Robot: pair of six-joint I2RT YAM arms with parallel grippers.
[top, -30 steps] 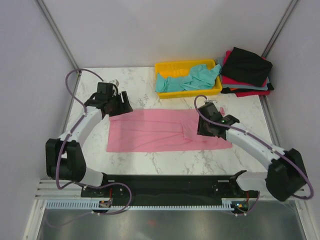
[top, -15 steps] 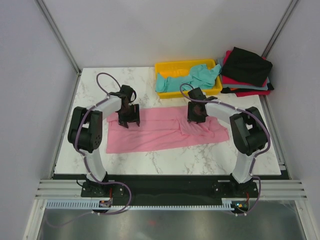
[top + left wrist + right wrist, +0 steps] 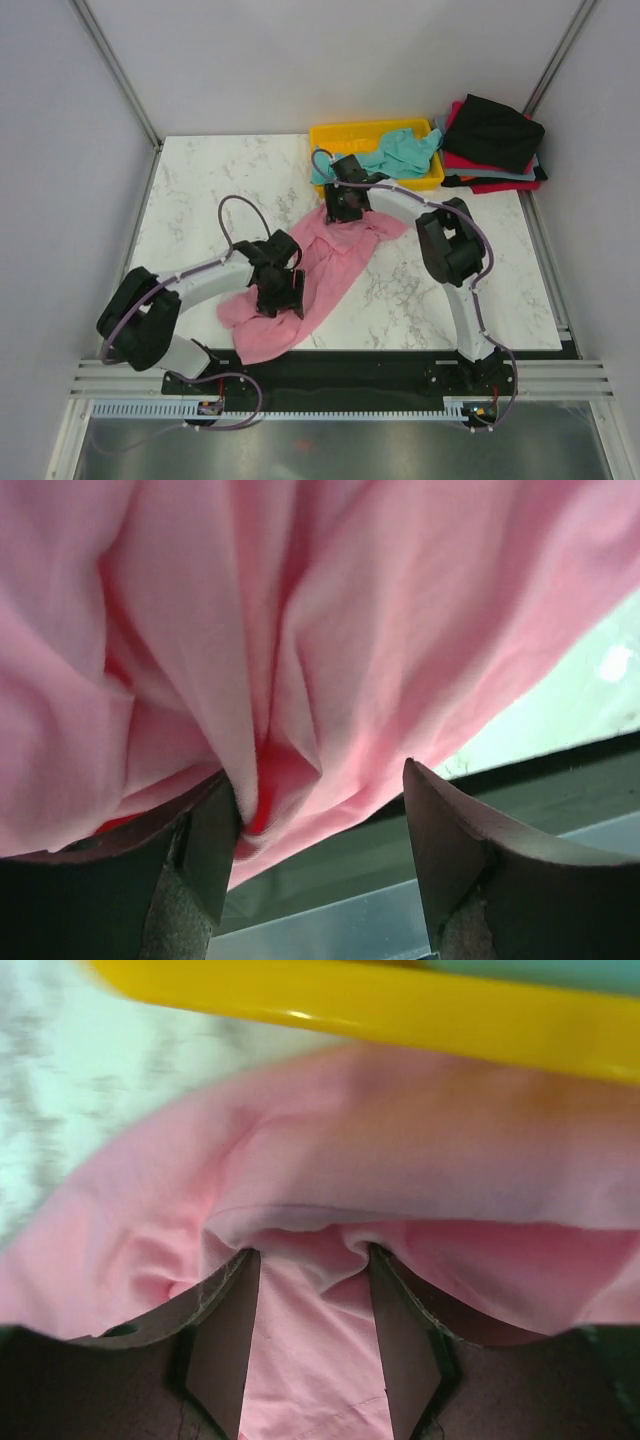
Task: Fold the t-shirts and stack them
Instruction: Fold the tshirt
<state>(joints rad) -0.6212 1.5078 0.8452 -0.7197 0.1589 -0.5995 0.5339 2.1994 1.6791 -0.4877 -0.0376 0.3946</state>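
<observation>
The pink t-shirt (image 3: 335,255) lies crumpled in a diagonal heap from beside the yellow tray down to the table's near edge. My left gripper (image 3: 281,290) sits over its near half. In the left wrist view this gripper (image 3: 318,775) is open, and pink cloth (image 3: 380,610) drapes against one finger (image 3: 205,830). My right gripper (image 3: 345,200) is at the shirt's far end, next to the tray. Its jaws (image 3: 311,1252) stand apart with a fold of pink cloth (image 3: 400,1160) lying between them. A teal t-shirt (image 3: 395,152) fills the tray. A black t-shirt (image 3: 495,130) tops a red one (image 3: 470,160) at the back right.
The yellow tray (image 3: 330,130) stands at the back centre, and its rim (image 3: 350,1005) runs just ahead of my right fingers. Bare marble table (image 3: 200,190) spreads to the left and in the right half. The black base rail (image 3: 340,365) runs along the near edge.
The pink shirt, a flat wide strip a second ago, is now bunched diagonally. My left gripper moved toward the near centre. My right gripper moved back and left to the tray, its jaws widening.
</observation>
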